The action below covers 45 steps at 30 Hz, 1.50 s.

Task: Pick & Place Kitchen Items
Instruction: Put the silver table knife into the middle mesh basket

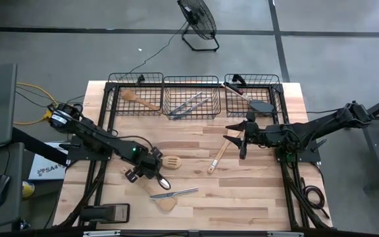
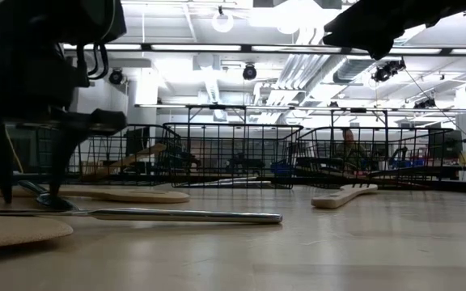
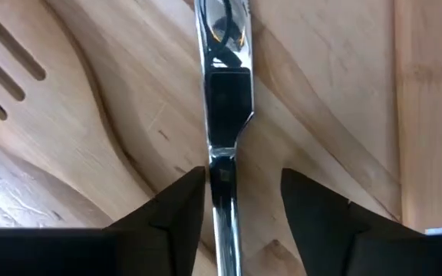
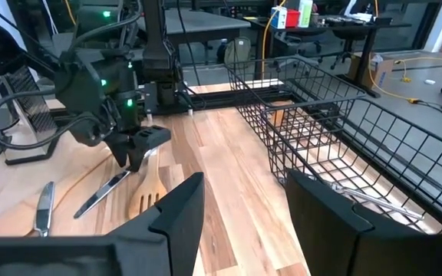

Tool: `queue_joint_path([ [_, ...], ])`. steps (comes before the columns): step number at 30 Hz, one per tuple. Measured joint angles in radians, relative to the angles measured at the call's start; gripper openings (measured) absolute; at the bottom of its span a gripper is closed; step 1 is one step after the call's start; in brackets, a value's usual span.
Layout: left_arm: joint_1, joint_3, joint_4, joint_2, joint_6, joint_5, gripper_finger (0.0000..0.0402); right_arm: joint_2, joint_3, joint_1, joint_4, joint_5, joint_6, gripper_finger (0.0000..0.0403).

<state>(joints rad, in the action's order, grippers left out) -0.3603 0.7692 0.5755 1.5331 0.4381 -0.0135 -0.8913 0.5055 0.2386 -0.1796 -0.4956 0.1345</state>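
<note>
My left gripper (image 1: 158, 176) is low over the table's near left part, open. Its fingers stand on either side of a silver knife (image 3: 222, 115), at the narrow part between blade and handle. That knife lies across a slotted wooden spatula (image 1: 170, 162). It also shows in the right wrist view (image 4: 102, 192). A second silver knife (image 1: 175, 193) lies nearer the front edge, on a wooden spoon (image 1: 166, 205). A plain wooden spatula (image 1: 217, 158) lies mid-table. My right gripper (image 1: 239, 139) hovers open and empty (image 4: 240, 188) in front of the right basket.
Three black wire baskets stand along the far edge. The left one (image 1: 114, 92) holds a wooden spatula, the middle one (image 1: 170, 105) silver utensils, the right one (image 1: 276, 92) a black turner with red on its handle. Mostly bare wood lies between the arms.
</note>
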Motion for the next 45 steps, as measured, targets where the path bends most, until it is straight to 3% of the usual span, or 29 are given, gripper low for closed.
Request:
queue_joint_path([
  [13, -0.001, -0.001, 0.007, 0.018, -0.040, 0.016, 0.0025, 0.000, 0.000, 0.000, 0.000, 0.000, 0.001, 0.0176],
  [39, 0.000, -0.003, 0.004, 0.012, -0.141, 0.056, 0.0025, 0.000, 0.000, 0.000, -0.003, 0.000, 0.027, 0.0176],
  [45, 0.000, 0.063, 0.076, 0.014, -0.159, 0.050, 0.0025, 0.000, 0.000, 0.000, -0.003, 0.000, 0.023, 0.0176],
])
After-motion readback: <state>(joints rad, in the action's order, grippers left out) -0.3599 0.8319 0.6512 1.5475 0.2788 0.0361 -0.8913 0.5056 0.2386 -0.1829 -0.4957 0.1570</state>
